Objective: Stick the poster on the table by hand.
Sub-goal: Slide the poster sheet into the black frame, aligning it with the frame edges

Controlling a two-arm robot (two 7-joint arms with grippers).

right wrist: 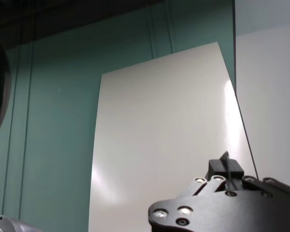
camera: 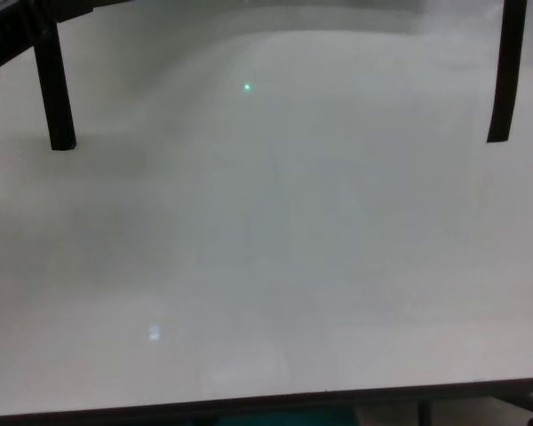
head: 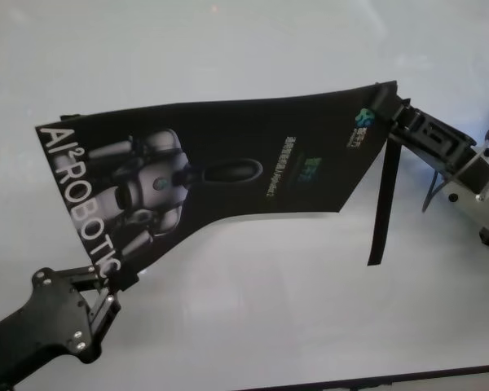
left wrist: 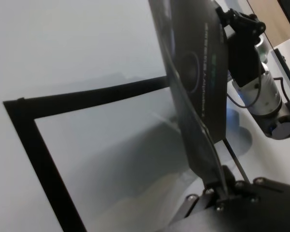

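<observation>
Left gripper (head: 114, 281) sits nearest the head camera, low on the robot's left, pinched narrow onto the poster (head: 228, 167) at its near-left corner, beside the white lettering. Right gripper (head: 381, 106) is farther off on the right, clamped onto the opposite, far-right corner by the small logo.

Poster hangs in the air between the two grippers, printed face toward the head camera, not yet down on the counter (head: 253, 285). Its long axis runs on a diagonal from near-left to far-right. One strip of black tape is stuck to the counter near the right end; chest view shows two such strips, one on each side, on the bare white counter.

Left wrist view: sheet seen nearly edge-on, bowed, rising from the left gripper's closed fingers toward the other arm. Right wrist view: pale back of the sheet, edge held between closed fingers.

Judgement: sheet is bowed between the grippers, so the next move turns on both arms lowering together, pulling it taut and level. Left arm is nearer the counter's front edge.
</observation>
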